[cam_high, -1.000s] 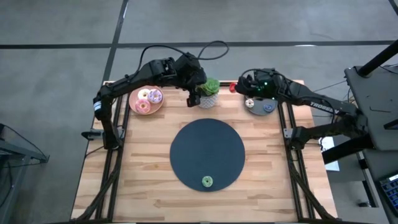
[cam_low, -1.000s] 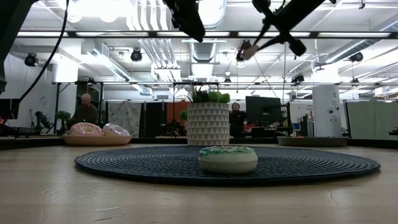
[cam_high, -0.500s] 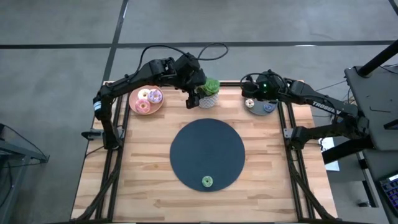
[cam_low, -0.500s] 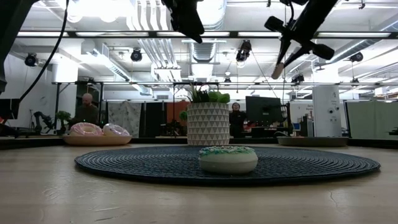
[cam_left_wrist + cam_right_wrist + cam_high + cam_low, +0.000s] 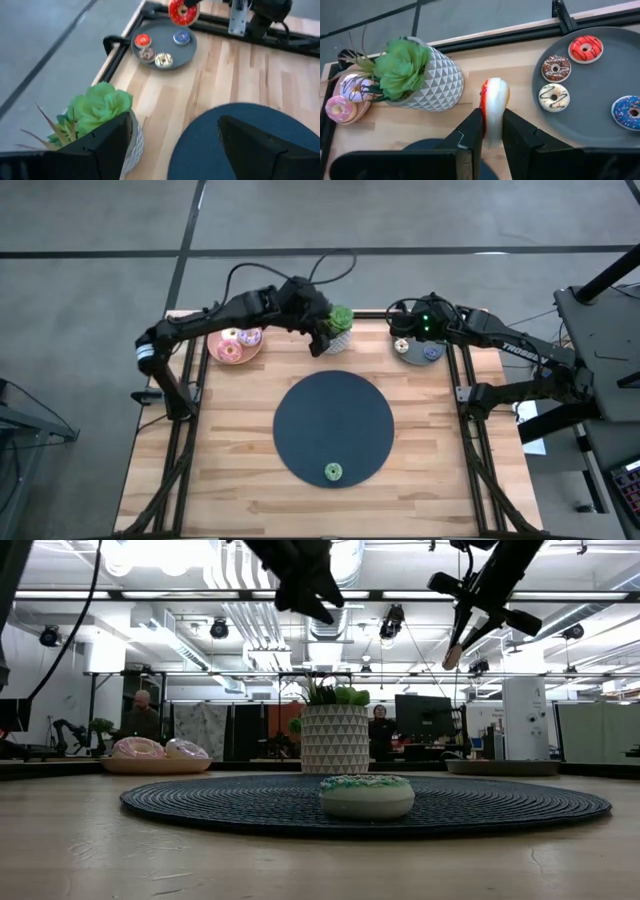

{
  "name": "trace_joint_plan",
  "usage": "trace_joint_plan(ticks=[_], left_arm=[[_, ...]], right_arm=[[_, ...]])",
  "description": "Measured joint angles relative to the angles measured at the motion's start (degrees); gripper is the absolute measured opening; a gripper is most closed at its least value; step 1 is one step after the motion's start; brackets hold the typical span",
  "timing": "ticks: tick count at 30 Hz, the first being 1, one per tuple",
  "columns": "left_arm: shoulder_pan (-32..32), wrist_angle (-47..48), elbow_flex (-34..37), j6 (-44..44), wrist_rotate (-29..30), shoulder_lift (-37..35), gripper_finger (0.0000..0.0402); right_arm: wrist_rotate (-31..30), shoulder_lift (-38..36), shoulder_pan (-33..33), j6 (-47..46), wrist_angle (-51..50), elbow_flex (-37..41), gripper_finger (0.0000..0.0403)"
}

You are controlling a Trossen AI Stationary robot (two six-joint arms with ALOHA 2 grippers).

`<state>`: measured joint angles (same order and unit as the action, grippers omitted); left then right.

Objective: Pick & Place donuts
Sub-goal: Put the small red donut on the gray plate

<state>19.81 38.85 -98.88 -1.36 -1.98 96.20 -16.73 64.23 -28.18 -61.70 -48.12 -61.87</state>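
Observation:
My right gripper (image 5: 492, 135) (image 5: 398, 330) is shut on a red-frosted donut (image 5: 494, 107) with a cream underside, high above the table between the plant pot and the grey plate (image 5: 615, 85). Red, brown, cream and blue donuts lie on that plate. My left gripper (image 5: 175, 150) (image 5: 322, 342) hangs open and holds nothing, in the air beside the plant pot (image 5: 338, 328). A green donut (image 5: 333, 472) (image 5: 366, 796) lies flat on the dark round mat (image 5: 333, 425) near its near edge. Frosted donuts rest on the pink plate (image 5: 236, 343). My right gripper pinches the red donut between its two fingers, one on the red frosted face (image 5: 483, 107) and one on the cream underside. The fingers slant down from the table's right side. The donut stands on edge, lifted clear of the table, its hole showing in the left wrist view (image 5: 183, 12).
The white patterned plant pot (image 5: 335, 738) stands at the far middle between the two plates. Bare wood shows left and right of the mat (image 5: 230, 440). Black frame rails (image 5: 280, 37) run along the table's edges. People stand in the room behind (image 5: 135, 720).
My left gripper has sunk a little beside the plant pot and rolled about its own axis, staying open. My right gripper, with the red donut, has tipped its fingers further down and shifted slightly toward the grey plate, and is still moving.

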Motion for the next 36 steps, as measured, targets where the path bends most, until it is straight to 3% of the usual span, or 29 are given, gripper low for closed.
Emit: trace_joint_plan(ticks=[7, 15, 19, 29, 36], left_arm=[[0.4, -13.9, 16.1, 0.0, 0.0, -10.4, 0.0271], [1.1, -21.8, 27.3, 0.1, 0.0, -20.5, 0.0271], [1.2, -21.2, 29.2, 0.6, -0.1, -22.3, 0.0271], [1.2, -21.1, 29.5, 1.6, -0.5, -22.6, 0.0271], [1.2, -22.0, 29.5, 0.6, -0.6, -22.6, 0.0271]], right_arm=[[-2.3, 0.0, -1.0, -7.5, -0.2, 0.0, 0.0059], [-0.8, -0.2, -4.1, -9.1, -0.1, 0.0, 0.0059], [3.3, -2.0, -6.6, -6.3, -1.3, 0.1, 0.0059], [3.3, -9.5, -9.5, 0.8, -9.0, 0.1, 0.0059], [7.9, -11.7, -9.7, 4.2, -9.5, 0.1, 0.0059]])
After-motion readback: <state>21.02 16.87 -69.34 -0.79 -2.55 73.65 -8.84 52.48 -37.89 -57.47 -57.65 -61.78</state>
